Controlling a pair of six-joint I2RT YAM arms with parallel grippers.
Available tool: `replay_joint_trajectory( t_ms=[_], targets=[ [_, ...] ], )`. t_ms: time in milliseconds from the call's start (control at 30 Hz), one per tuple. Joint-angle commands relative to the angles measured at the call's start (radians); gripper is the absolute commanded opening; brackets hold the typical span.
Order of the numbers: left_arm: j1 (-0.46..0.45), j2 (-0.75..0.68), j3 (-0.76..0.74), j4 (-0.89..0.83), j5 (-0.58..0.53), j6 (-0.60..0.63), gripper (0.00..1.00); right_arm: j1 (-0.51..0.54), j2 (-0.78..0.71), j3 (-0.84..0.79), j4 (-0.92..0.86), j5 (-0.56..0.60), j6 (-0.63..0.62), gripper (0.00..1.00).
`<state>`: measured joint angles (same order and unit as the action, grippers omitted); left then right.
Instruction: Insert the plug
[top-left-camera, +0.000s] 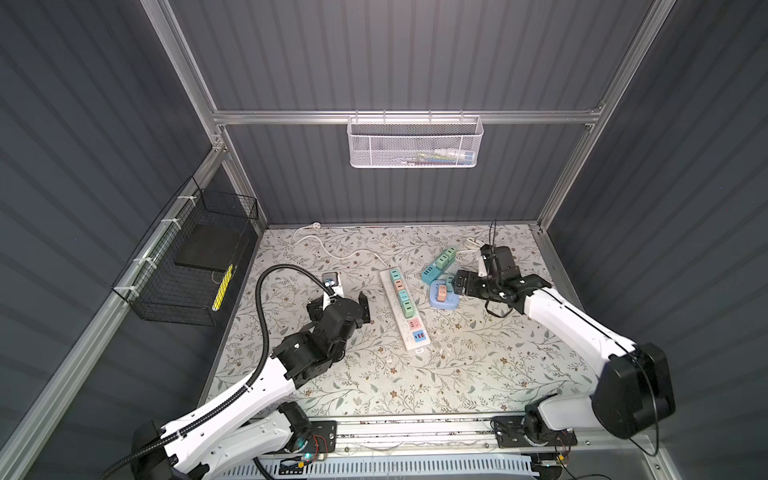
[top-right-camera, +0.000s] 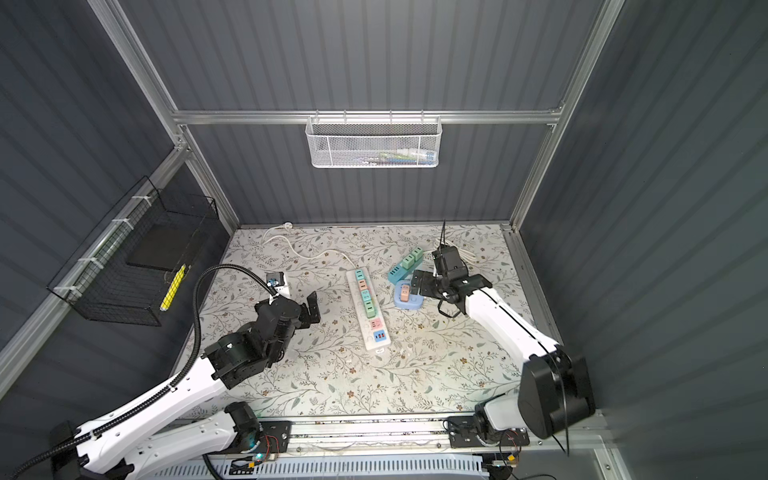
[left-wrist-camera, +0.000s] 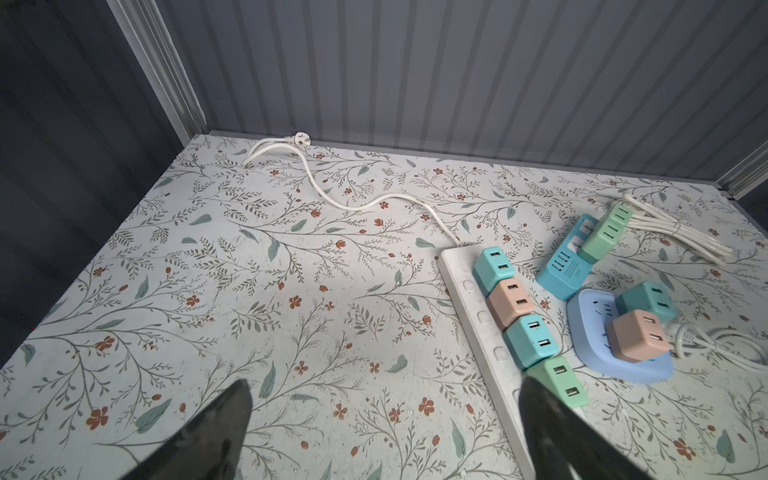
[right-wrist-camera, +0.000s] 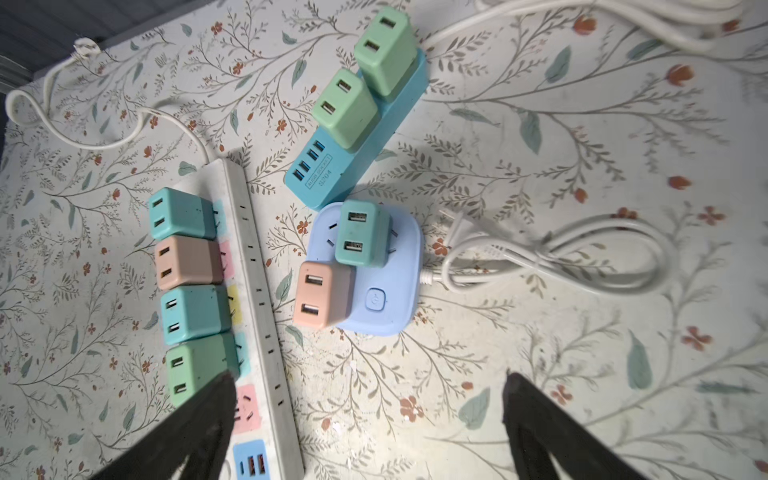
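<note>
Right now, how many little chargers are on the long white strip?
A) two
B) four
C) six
B: on the white strip stand a teal charger, a tan charger, another teal charger and a green charger, all in one row.

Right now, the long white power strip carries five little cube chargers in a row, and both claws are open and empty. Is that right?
Not quite: the long white power strip carries four, not five: the cord-end teal charger, tan charger, second teal charger and green charger, seen in the right wrist view. The left gripper and right gripper are indeed open and empty.
</note>
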<state>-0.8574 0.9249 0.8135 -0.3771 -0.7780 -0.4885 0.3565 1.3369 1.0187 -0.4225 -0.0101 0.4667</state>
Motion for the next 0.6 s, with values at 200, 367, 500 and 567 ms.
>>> replay_joint_trajectory(
  t_ms=[200, 367, 500, 567],
  targets=[
    [0.006, 0.111, 0.108, -0.102, -0.174, -0.013, 1.0, 0.001, -0.283, -0.145, 0.169, 0.183, -0.009, 0.99],
    [0.006, 0.115, 0.006, 0.093, -0.207, 0.16, 1.0, -0.009, -0.324, -0.329, 0.405, 0.293, -0.081, 0.99],
    [0.005, 0.125, -0.066, 0.263, -0.161, 0.409, 1.0, -0.049, -0.324, -0.367, 0.478, 0.247, -0.153, 0.99],
    [0.008, 0.142, -0.093, 0.327, -0.113, 0.496, 1.0, -0.094, -0.314, -0.355, 0.47, 0.176, -0.15, 0.99]
  ],
)
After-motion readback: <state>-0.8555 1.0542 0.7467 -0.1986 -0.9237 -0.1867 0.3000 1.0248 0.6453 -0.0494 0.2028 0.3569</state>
